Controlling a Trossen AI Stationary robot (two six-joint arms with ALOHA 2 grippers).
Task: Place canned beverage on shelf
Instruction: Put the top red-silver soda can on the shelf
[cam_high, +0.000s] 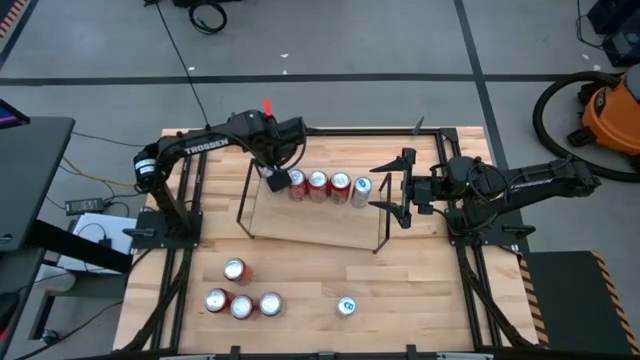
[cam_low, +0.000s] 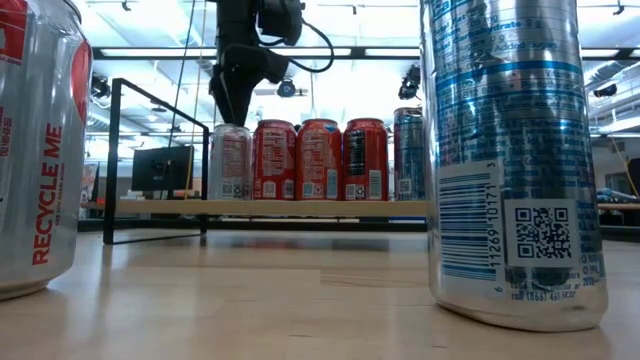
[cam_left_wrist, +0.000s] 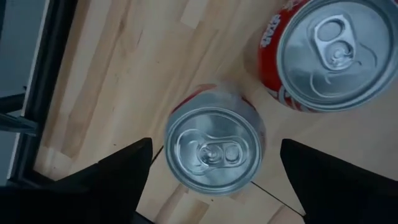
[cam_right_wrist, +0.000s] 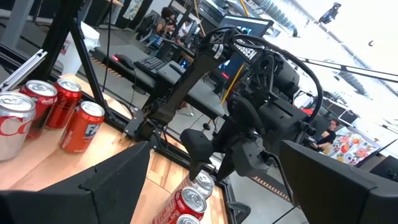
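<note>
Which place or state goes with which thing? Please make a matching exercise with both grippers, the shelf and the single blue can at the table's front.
Things:
1. left gripper
2. right gripper
3. shelf
4. blue can

Places or states:
a. alone on the tabletop
b. open, beside the shelf's right end
c. carries five cans in a row
d. open, over the silver can at the row's left end

Pairs: 1-d, 2-b, 3-c, 4-a

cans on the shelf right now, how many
5, in one row on the shelf: a silver can at the left end, three red cans, and a blue-and-silver can at the right end. The left claw partly covers the leftmost.
</note>
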